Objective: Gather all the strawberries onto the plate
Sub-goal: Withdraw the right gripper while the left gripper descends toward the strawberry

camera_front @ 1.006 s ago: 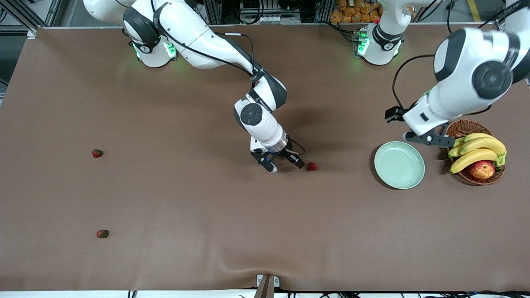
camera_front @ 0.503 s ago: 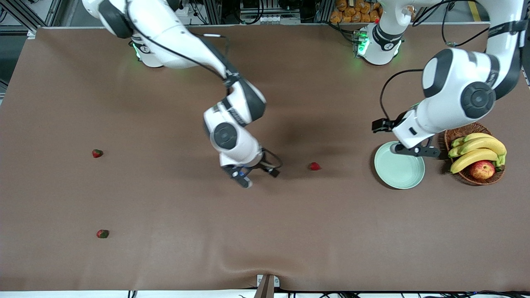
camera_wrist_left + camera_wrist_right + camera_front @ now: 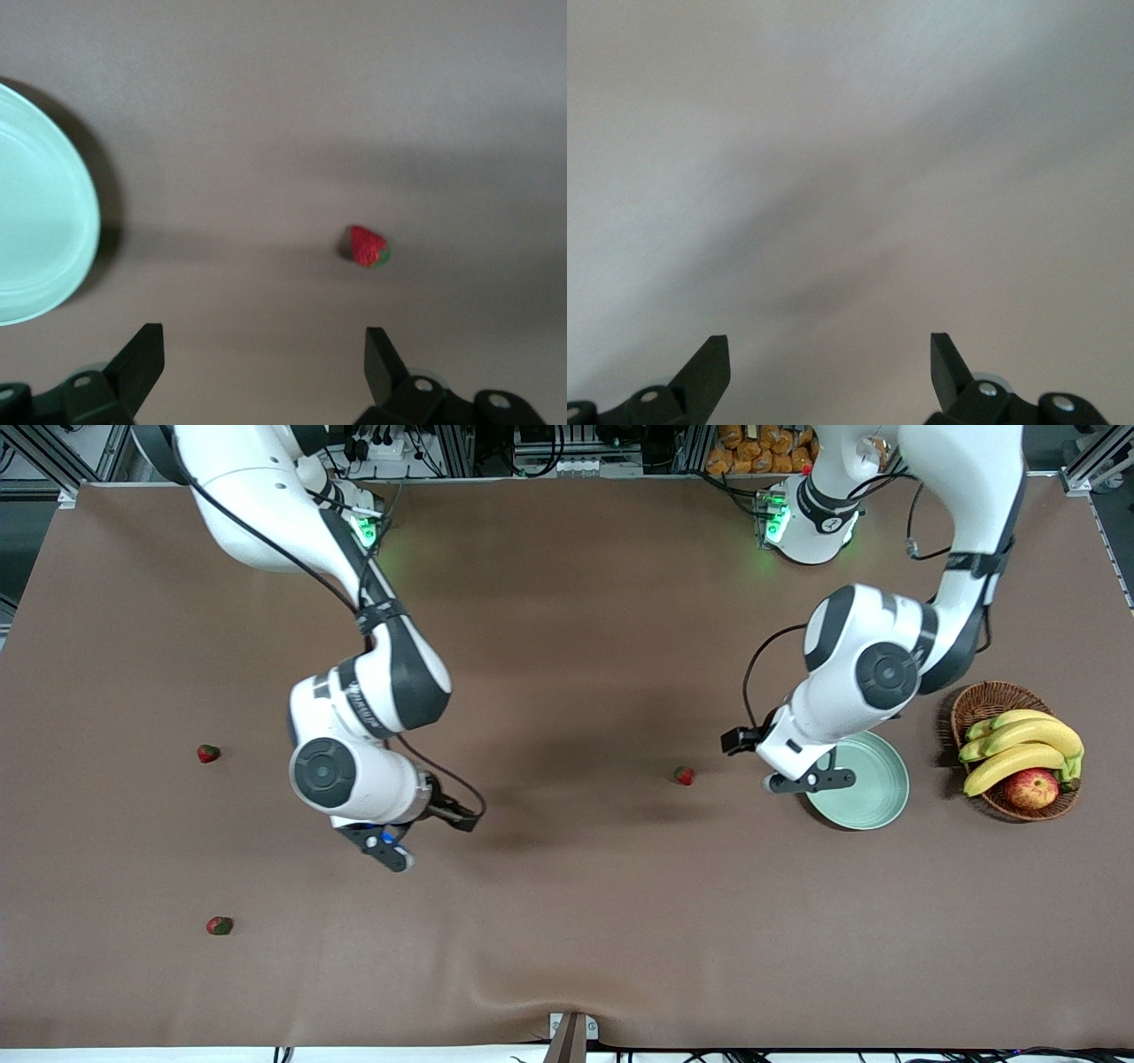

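Right arm has swung away from the middle strawberry (image 3: 683, 776) toward its own end of the table; right gripper (image 3: 423, 837) now hangs over bare table (image 3: 567, 921), claw spread, nothing in it. That berry has also shifted a little toward the plate (image 3: 873, 797) and sits on the mat just beside it, not in it. Left arm has come in from over the wicker basket (image 3: 983, 701) of bananas (image 3: 1019, 748) and an apple (image 3: 1031, 788); left gripper (image 3: 808, 779) now hovers over the plate's rim on the berry side, claw released and empty. Left wrist view shows the berry just ahead of its fingertips (image 3: 146, 350).

Looks like a change of arms: left arm takes the near berry. Two other strawberries (image 3: 208, 754) (image 3: 219, 926) lie well apart at the right arm's end. Plate empty, nothing collected yet.

Both forearms angle down, wrists pointing at the mat.
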Robot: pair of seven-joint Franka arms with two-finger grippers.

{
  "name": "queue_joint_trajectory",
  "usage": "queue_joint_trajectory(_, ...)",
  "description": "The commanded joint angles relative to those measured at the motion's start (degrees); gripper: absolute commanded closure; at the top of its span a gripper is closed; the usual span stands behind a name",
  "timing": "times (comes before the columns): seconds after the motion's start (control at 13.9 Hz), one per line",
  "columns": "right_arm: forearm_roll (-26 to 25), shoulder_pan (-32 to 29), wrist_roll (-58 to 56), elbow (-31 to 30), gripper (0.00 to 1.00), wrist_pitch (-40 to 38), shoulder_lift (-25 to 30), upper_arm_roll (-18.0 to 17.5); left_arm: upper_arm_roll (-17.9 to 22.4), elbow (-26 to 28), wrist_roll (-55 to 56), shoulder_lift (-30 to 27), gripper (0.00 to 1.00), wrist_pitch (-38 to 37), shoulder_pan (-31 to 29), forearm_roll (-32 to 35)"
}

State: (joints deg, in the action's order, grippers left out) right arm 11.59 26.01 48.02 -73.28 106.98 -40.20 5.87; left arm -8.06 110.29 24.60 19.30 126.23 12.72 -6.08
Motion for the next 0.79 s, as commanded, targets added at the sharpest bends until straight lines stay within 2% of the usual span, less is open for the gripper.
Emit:
queue_joint_trajectory(0.0,-3.5,-4.7,-9.4,-8.7,0.00,0.6,6.1,-0.4,0.3,-1.0,4.8,2.1,0.00,3.0,1.1,1.5)
queue_joint_trajectory(0.22,-4.6,-12.9,-23.5,-12.1,0.00,0.5,9.9,-0.5,0.2,-0.7,12.1,4.6,0.00,7.3,2.5,5.6)
queue_joint_trajectory(0.58,-4.9,-24.8,-43.0,-15.8,0.00,0.5,11.9,-0.2,0.2,-0.4,30.1,9.6,0.00,15.8,6.1,5.9)
queue_joint_trajectory(0.72,-7.6,-27.8,-46.8,-17.6,0.00,1.3,12.4,-0.2,0.2,-0.3,33.0,11.1,0.00,18.5,7.1,5.8)
